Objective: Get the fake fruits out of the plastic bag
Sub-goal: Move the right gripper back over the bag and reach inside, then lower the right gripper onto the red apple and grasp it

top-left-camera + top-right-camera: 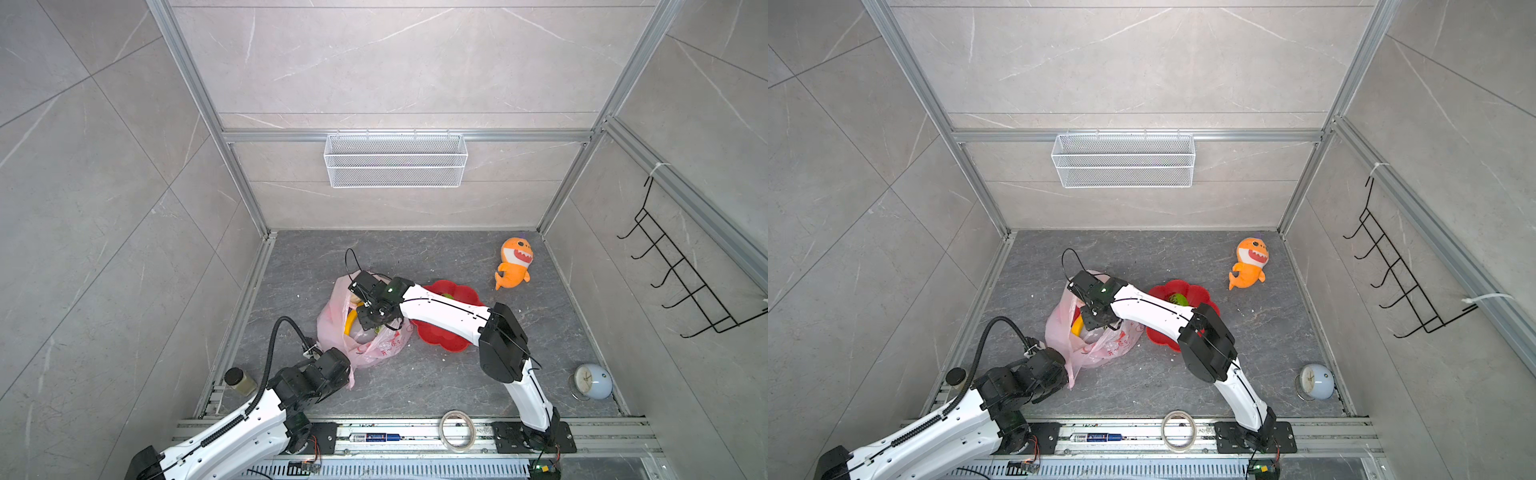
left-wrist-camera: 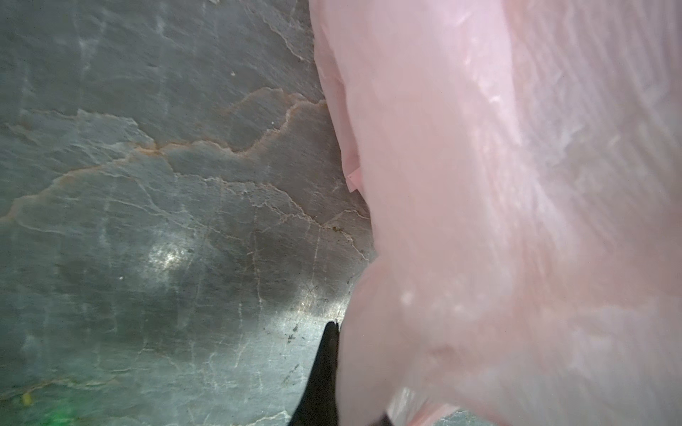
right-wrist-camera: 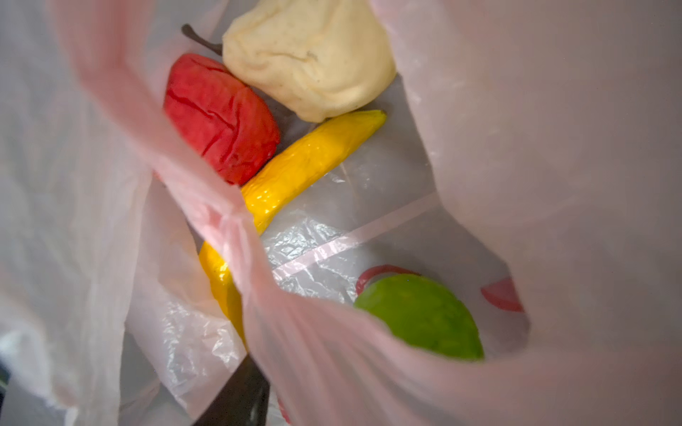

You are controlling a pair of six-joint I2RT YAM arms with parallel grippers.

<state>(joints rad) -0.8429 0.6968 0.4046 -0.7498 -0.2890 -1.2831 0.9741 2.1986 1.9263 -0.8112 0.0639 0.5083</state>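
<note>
The pink plastic bag (image 1: 365,345) stands on the grey floor with its mouth open upward. My left gripper (image 1: 351,368) is shut on the bag's near edge; one black finger (image 2: 326,369) shows beside the film. My right gripper (image 1: 376,326) reaches down into the bag's mouth. Only one of its fingers (image 3: 240,394) shows, since a fold of bag hides the other. Inside lie fake fruits: a red one (image 3: 217,114), a cream one (image 3: 310,55), a yellow banana (image 3: 295,173) and a green one (image 3: 420,313) close to the jaws. Another green fruit (image 1: 1178,299) lies in the red dish (image 1: 1158,332).
My right arm crosses over the red flower-shaped dish (image 1: 436,336) just right of the bag. An orange plush shark (image 1: 514,262) lies at the back right, a pale clock (image 1: 592,381) at the front right, a jar (image 1: 239,379) at the front left. A tape roll (image 1: 457,430) rests on the front rail.
</note>
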